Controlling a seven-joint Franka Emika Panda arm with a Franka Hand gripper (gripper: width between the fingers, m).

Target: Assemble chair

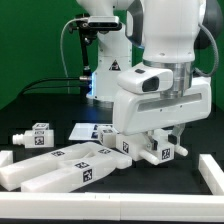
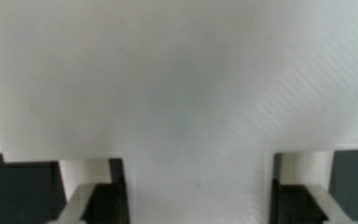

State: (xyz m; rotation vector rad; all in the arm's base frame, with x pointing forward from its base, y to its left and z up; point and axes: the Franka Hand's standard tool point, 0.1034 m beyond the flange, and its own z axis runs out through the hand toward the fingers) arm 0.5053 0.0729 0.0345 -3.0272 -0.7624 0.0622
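Observation:
In the wrist view a broad matte white chair piece (image 2: 176,80) fills nearly the whole picture, and its narrower neck runs down between my fingers (image 2: 87,195). My gripper (image 2: 194,200) is shut on that neck, with the dark pads against both of its sides. In the exterior view the gripper (image 1: 152,138) is low over the table, and the tagged white piece (image 1: 160,152) sits under it, partly hidden by the hand. One forked white piece with two long arms lies at the exterior view's left front. A small pegged leg (image 1: 36,135) lies further left.
More tagged white pieces (image 1: 112,142) lie just to the exterior view's left of the gripper. The marker board (image 1: 82,130) lies flat behind them. A raised white border (image 1: 211,172) runs along the right and front of the black table. The robot base (image 1: 105,70) stands behind.

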